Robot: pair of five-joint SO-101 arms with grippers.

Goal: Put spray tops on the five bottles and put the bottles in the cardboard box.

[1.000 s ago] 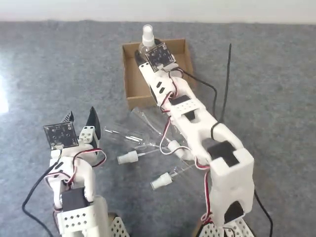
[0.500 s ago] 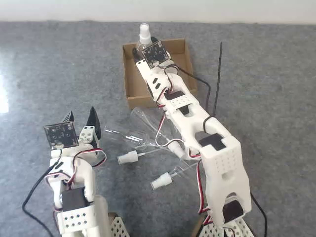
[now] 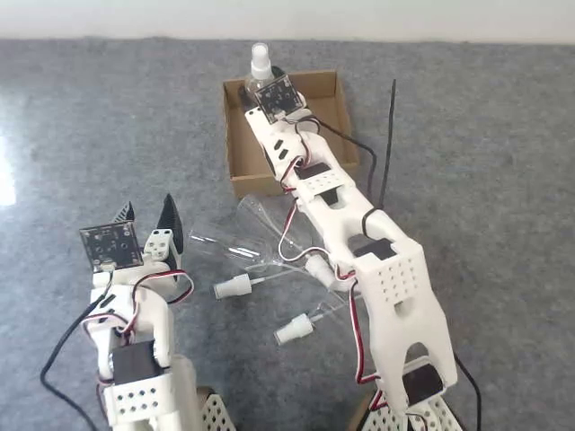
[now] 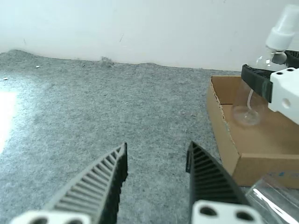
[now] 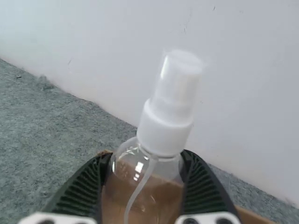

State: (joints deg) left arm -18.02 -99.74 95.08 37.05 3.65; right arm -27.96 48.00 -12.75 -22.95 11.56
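Grey carpet covers the whole table, with a white wall along the far edge.

High view: the carpet is open left and right of the cardboard box, which sits near the far wall. A black cable runs past the box's right side. The right arm is stretched out over the box. The right gripper holds a capped bottle upright at the box's far left corner. The left gripper hangs well short of the box, jaws half open, nothing between them. Between the arms lie clear bottles on their sides and two loose spray tops with dip tubes.

Left wrist view: the left gripper is parted over bare carpet, with open floor up to the wall. The box is off to one side. The capped bottle stands inside it, and one black finger of the right gripper is against its shoulder. Whether the base touches the box floor, cannot tell.

Right wrist view: the right gripper pinches the bottle at the shoulder, one jaw on each side. The white spray top is seated on the neck, with the wall behind.
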